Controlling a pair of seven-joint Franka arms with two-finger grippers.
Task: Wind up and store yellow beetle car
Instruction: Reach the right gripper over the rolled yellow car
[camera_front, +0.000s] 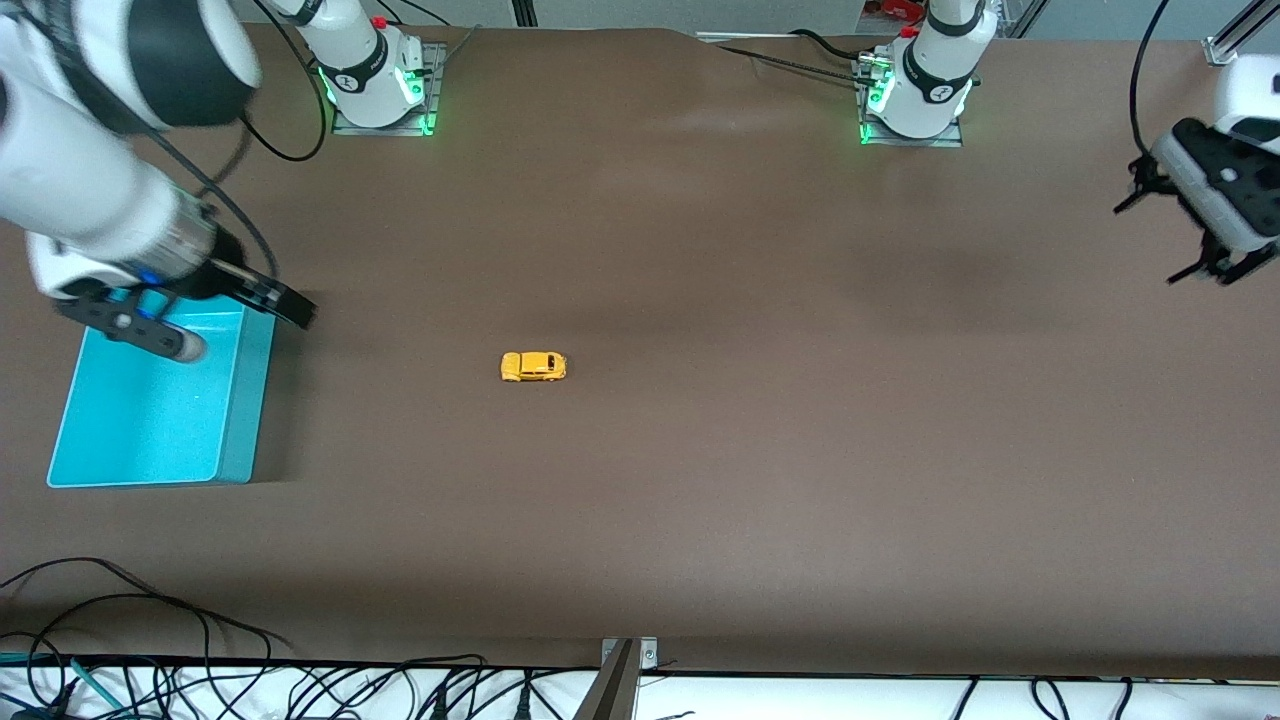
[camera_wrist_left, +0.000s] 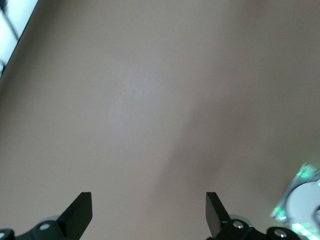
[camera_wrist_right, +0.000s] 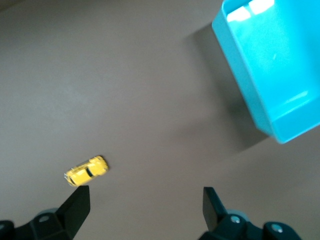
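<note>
The right gripper (camera_front: 235, 315) hangs with fingers spread over the turquoise bin (camera_front: 150, 400). The left gripper (camera_front: 1165, 235) waits, fingers apart, well apart from it.

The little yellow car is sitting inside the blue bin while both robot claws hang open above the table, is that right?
Not quite. The yellow car is not in the blue bin; the front view shows it out on the bare table, toward the middle, apart from the bin. The rest holds: the left gripper and the right gripper are both open and hold nothing.
</note>
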